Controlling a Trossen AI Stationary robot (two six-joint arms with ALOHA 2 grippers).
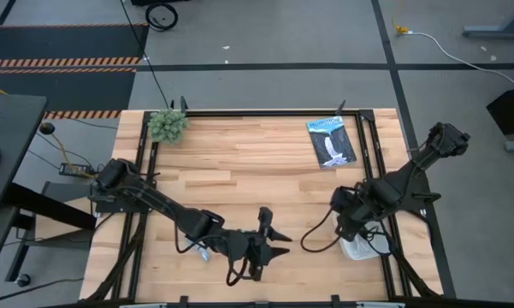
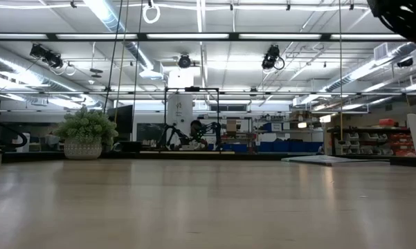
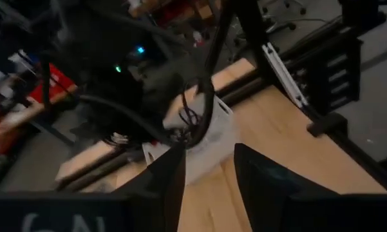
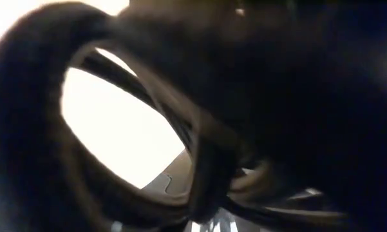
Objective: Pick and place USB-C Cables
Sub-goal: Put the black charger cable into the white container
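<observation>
Right gripper hangs over the white tray near the worktop's front right corner, part open and empty, the arm's own black wiring looped across its wrist view. Left gripper waits spread apart at the front edge.

Two dark jointed arms trailing thin black wires, tapered black fingers.

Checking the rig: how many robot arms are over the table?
2. The left arm stretches across the table, left gripper open; the right arm puts the right gripper over the white tray.
</observation>
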